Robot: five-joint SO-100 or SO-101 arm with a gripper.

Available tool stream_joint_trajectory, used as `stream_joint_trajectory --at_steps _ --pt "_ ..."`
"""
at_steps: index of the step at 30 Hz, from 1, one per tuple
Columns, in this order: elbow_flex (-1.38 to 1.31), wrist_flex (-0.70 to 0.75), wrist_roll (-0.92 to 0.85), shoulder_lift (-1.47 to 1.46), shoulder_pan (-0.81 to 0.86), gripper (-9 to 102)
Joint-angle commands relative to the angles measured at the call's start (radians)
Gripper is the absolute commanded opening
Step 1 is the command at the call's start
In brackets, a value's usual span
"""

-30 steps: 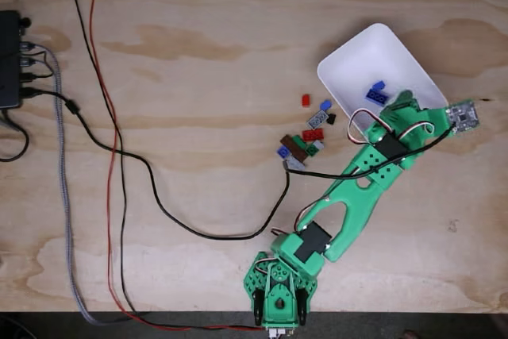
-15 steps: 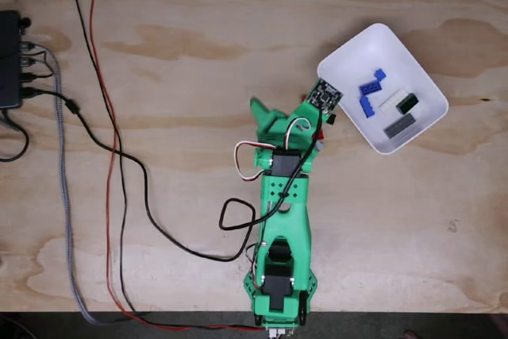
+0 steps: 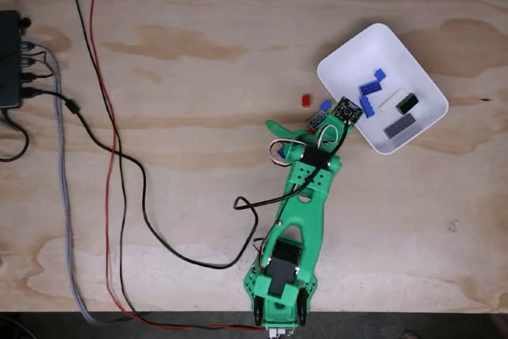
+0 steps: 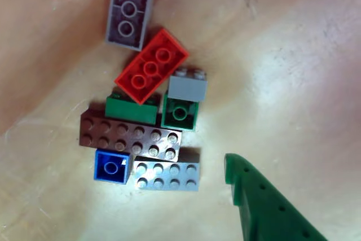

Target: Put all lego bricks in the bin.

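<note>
The lego bricks are split between two places: several already lie in the bin [image 3: 341,65] at the upper right of the fixed view, among them blue ones [image 3: 370,87], a white one and a dark grey one, while the rest sit in a tight cluster on the wooden table [image 3: 190,69] just left of the bin. In the other view that cluster fills the centre: a long brown plate [image 4: 131,135], a grey plate [image 4: 166,175], a small blue brick [image 4: 111,167], a red brick [image 4: 151,66] leaning over two green ones, and a grey three-stud piece [image 4: 129,8] above. They look light, rigid and smooth-sided, so they probably pinch best across the short sides, though packed neighbours crowd any finger. One green finger [image 4: 259,207] enters at the lower right; the gripper is spread fully open. Cables trail across the left of the table, well apart.
</note>
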Motion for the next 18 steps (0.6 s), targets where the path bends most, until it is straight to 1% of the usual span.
stream_joint_trajectory --at_steps 1,3,7,12,14,16,18 --pt "0.037 -0.133 -0.023 -0.032 0.017 55" --pt "0.097 -0.199 -0.021 -0.052 0.006 55" --pt "0.144 -0.281 0.029 -0.103 -0.040 53" --pt "0.115 -0.273 0.074 -0.133 -0.064 50" --pt "0.109 -0.276 0.081 -0.140 -0.075 46" --pt "0.095 -0.273 0.087 -0.149 -0.091 39" --pt "0.080 -0.259 0.092 -0.160 -0.100 35"
